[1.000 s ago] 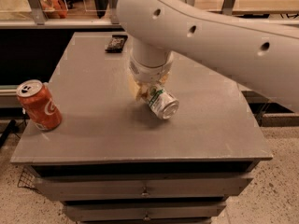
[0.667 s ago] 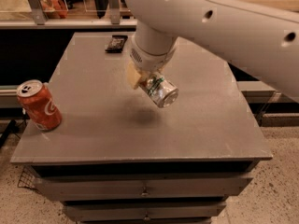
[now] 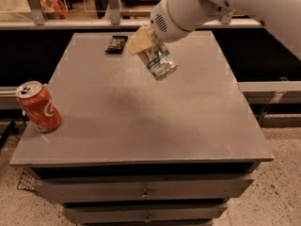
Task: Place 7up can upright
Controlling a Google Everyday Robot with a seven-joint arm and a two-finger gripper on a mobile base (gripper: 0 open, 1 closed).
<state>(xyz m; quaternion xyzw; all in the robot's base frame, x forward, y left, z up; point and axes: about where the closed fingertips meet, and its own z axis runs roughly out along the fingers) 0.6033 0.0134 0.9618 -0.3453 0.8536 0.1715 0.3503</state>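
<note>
The 7up can [image 3: 160,62], silvery with green marks, is held tilted in the air well above the grey table [image 3: 141,121], its end pointing down and to the right. My gripper [image 3: 146,48] is shut on the can's upper part, with a beige finger [image 3: 139,40] showing on its left side. The white arm reaches in from the upper right. A faint shadow lies on the table below the can.
An orange-red soda can [image 3: 37,106] stands upright near the table's left edge. A dark flat packet [image 3: 116,44] lies at the table's back, left of the gripper. Drawers sit under the tabletop. A counter with glass runs behind.
The gripper has lifted the 7up can from just above the table's middle, up and away from the surface. The orange-red can has not moved.
</note>
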